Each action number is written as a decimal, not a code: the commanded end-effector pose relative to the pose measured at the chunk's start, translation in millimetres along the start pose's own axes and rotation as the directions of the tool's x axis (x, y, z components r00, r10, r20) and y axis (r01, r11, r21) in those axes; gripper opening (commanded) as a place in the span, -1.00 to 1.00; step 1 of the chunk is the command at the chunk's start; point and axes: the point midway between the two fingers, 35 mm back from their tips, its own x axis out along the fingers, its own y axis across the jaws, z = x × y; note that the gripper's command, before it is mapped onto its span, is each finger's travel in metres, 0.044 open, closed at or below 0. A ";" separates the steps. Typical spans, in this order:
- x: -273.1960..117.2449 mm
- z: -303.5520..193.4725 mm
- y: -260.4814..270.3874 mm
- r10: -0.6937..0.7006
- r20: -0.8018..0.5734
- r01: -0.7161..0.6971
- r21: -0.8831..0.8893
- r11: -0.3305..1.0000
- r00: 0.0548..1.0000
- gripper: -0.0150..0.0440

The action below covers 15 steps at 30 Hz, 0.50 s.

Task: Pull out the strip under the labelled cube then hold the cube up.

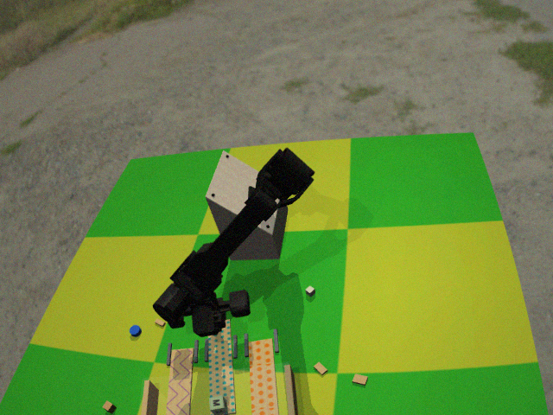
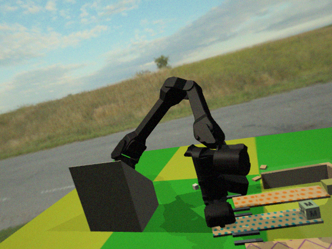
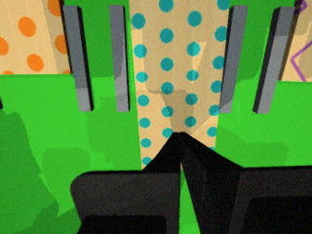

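The table (image 1: pixel 429 285) (image 2: pixel 171 193) is checked green and yellow, the strips teal-dotted (image 1: pixel 220 366) (image 2: pixel 271 220) (image 3: pixel 180 54), orange-dotted (image 1: pixel 262 375) (image 2: pixel 281 196) (image 3: pixel 29 39) and purple-zigzagged (image 1: pixel 181 379) (image 2: pixel 292 244) (image 3: pixel 303 63), the cube (image 1: pixel 217 405) (image 2: pixel 309 209) pale green with black letters, the gripper (image 1: pixel 208 319) (image 2: pixel 220 214) (image 3: pixel 178 137) black.

In the exterior view, a black arm (image 2: pixel 199 107) rose behind a dark block-shaped pedestal (image 2: pixel 104 198), bent at its elbow and reached down to the near end of the teal-dotted strip (image 2: pixel 267 221). The cube marked M (image 2: pixel 309 209) rested on that strip's far part. The orange-dotted strip (image 2: pixel 281 196) lay beyond it, beside a low wooden wall (image 2: pixel 294 177); grassland and a grey road stretched behind.
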 end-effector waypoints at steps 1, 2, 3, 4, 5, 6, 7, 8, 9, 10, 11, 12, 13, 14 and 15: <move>6.4 -16.0 2.1 0.003 -0.032 -0.003 0.008 1.000 0.999 -0.49; 6.3 -17.4 2.1 0.003 -0.032 -0.003 0.008 1.000 0.999 -0.49; 6.3 -18.9 2.2 0.003 -0.032 -0.003 0.008 1.000 0.999 -0.49; 6.2 -20.5 2.2 0.003 -0.033 -0.003 0.008 1.000 0.999 -0.49; 6.2 -21.9 2.3 0.003 -0.033 -0.003 0.008 1.000 0.999 -0.49; 6.2 -23.3 2.3 0.003 -0.033 -0.003 0.008 1.000 0.999 -0.49; 6.1 -24.7 2.4 0.003 -0.033 -0.003 0.008 1.000 0.999 -0.49; 6.1 -26.1 2.5 0.003 -0.033 -0.003 0.008 1.000 0.999 -0.49; 6.0 -27.6 2.5 0.003 -0.033 -0.003 0.008 1.000 0.999 -0.49; 6.0 -29.1 2.6 0.003 -0.033 -0.003 0.008 1.000 0.999 -0.49; 6.0 -30.5 2.6 0.003 -0.033 -0.003 0.008 1.000 0.999 -0.49; 5.9 -31.9 2.7 0.003 -0.033 -0.002 0.008 1.000 0.999 -0.49; 5.9 -33.3 2.7 0.003 -0.033 -0.002 0.008 1.000 0.999 -0.49; 5.8 -34.8 2.8 0.003 -0.033 -0.002 0.008 1.000 0.999 -0.49; 5.8 -36.3 2.8 0.003 -0.033 -0.002 0.008 1.000 0.999 -0.49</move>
